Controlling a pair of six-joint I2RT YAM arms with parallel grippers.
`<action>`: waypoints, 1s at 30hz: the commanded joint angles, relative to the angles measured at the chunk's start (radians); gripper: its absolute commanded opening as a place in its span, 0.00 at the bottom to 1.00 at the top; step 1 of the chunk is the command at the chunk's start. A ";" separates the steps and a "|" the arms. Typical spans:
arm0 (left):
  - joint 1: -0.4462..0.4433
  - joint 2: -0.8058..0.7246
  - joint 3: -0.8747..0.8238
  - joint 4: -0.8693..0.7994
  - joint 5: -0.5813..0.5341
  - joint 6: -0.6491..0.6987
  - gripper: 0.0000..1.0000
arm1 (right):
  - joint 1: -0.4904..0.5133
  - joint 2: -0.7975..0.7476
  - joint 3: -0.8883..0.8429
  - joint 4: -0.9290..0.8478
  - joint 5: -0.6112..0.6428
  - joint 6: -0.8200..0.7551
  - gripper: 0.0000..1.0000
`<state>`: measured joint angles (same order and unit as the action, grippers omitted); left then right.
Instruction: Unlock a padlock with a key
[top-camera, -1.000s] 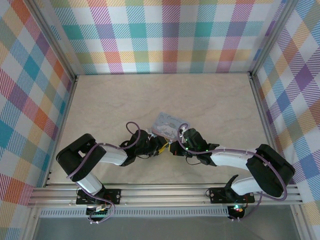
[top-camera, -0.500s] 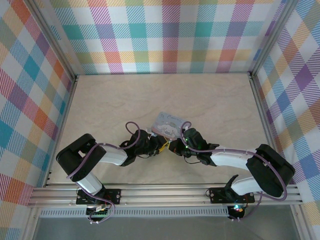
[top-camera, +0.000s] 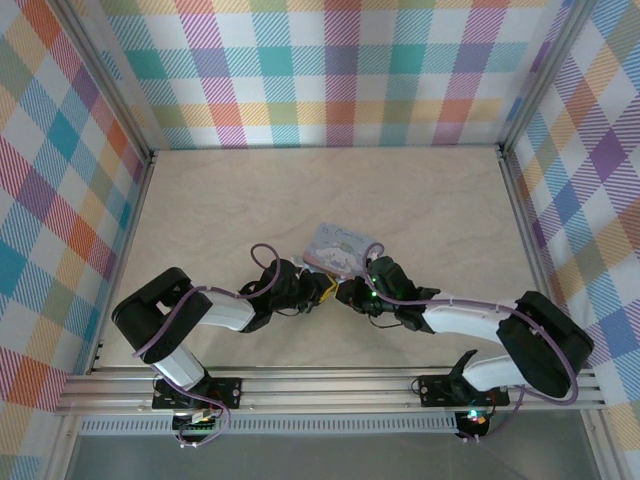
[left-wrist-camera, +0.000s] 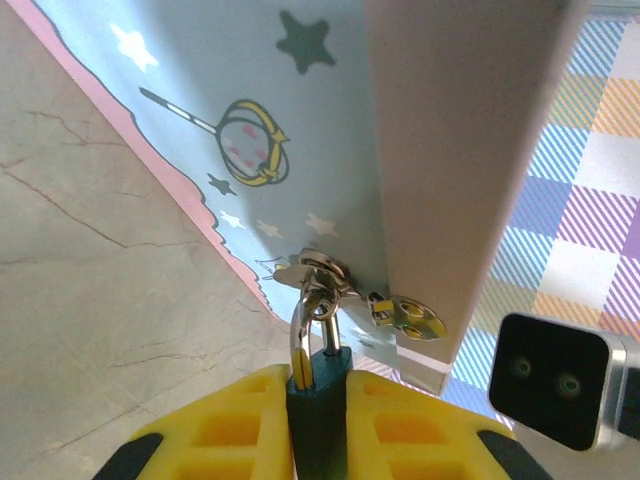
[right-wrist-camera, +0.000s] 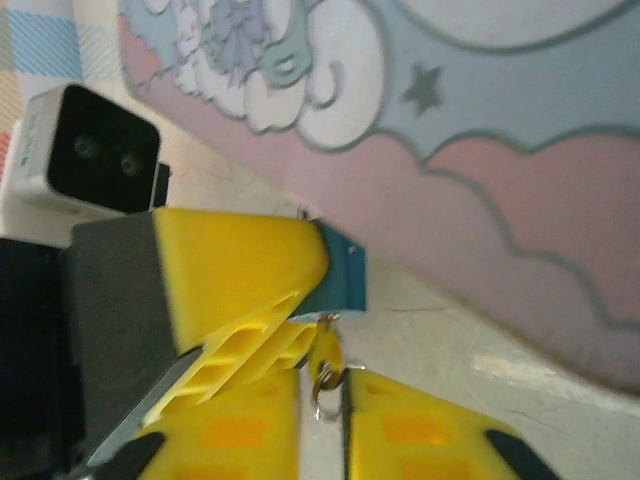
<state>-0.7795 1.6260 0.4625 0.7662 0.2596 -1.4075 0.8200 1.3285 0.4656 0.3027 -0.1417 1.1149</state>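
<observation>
One padlock (left-wrist-camera: 320, 375) clamped in L gripper (left-wrist-camera: 318, 415), beside tin (left-wrist-camera: 250, 80).

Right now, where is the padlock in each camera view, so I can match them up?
Left wrist: bottom centre, padlock clamped between yellow fingers.
Right wrist: middle, its teal body at a yellow fingertip.
Top external: too small to pick out, by the tin's near corner.
Shared landmark: the pale blue tin.

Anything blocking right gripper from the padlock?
Nothing blocks it. Only the key sits between the right gripper and the padlock, apparently in its underside. Left gripper clamps the padlock's sides, clear of that path.
</observation>
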 joint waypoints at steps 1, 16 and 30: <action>-0.020 -0.020 0.001 -0.026 -0.017 -0.009 0.03 | 0.007 -0.075 -0.013 -0.013 0.022 -0.065 0.25; -0.020 -0.036 0.018 -0.082 -0.010 -0.013 0.00 | 0.005 -0.411 0.038 -0.311 0.199 -0.819 0.67; -0.020 -0.036 0.038 -0.111 0.007 -0.061 0.00 | 0.054 -0.413 -0.010 -0.198 0.208 -1.582 0.71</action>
<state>-0.7841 1.6051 0.4767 0.7074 0.2508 -1.4479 0.8516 0.9081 0.4835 0.0395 0.0376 -0.2306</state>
